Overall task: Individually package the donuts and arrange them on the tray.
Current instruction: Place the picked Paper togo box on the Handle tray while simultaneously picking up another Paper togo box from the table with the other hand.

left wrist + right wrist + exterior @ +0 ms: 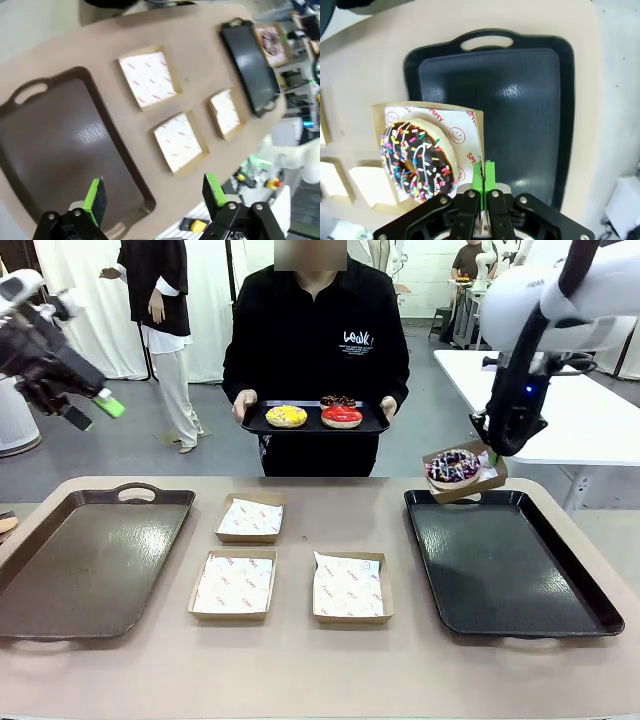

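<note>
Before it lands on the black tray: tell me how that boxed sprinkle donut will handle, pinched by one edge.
Right tool pinches one thin card wall, so the box likely flexes. It hangs tilted; the donut looks loose and could slide.

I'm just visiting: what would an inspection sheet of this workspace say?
Surface: tan table, brown tray, black tray.
Job's things: three empty boxes; sprinkled donut in a fourth box, at the black tray's far edge; three donuts on the person's tray.
Clutter: unclear brown item at table's left edge.
Grippers: left gripper open, raised; right gripper shut on the fourth box's edge.
Cables: black cable on right arm.
Surroundings: a person holding that tray; white table.
</note>
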Motion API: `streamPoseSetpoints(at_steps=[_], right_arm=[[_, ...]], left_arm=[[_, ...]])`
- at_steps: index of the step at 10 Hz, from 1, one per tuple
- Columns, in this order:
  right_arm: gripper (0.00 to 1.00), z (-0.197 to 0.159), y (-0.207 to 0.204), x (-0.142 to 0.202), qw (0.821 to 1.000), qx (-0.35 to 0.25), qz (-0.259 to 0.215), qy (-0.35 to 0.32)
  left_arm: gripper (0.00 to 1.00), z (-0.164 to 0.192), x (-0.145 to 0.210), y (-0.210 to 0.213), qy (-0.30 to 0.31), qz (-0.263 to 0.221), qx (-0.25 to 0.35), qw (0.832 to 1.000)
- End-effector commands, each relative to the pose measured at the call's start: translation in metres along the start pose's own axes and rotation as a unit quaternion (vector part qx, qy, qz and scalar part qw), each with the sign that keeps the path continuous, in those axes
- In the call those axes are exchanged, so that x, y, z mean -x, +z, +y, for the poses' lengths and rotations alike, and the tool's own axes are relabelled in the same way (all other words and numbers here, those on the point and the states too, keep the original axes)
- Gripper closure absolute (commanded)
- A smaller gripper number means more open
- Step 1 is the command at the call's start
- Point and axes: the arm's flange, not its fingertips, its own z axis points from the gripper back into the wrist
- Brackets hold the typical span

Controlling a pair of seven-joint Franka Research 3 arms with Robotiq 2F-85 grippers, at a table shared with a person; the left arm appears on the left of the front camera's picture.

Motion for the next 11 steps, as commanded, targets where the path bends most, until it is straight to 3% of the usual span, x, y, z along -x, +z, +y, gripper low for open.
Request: streamPoseSetpoints(at_steps=[1,3,6,9,11], right_arm=[[0.99,-0.011,-0.018,0.007,1.000,-0.026,-0.012,0.003],[0.99,-0.018,-0.032,0.002,0.999,-0.032,-0.004,-0.003],[0.99,-0.013,-0.020,0.003,1.000,-0.010,-0.002,-0.010],[0.99,-0.013,-0.020,0.003,1.000,-0.010,-0.002,-0.010],[0.99,-0.013,-0.020,0.003,1.000,-0.010,-0.002,-0.010]], left_arm=[[0.00,-0.010,-0.032,-0.026,0.025,0.040,-0.059,0.997],[0.00,-0.028,-0.058,-0.074,0.019,0.030,-0.132,0.991],[0.00,-0.052,-0.077,-0.146,0.028,0.013,-0.185,0.982],[0.00,-0.051,-0.086,-0.204,0.037,0.028,-0.185,0.982],[0.00,-0.041,-0.089,-0.239,0.042,0.034,-0.151,0.987]])
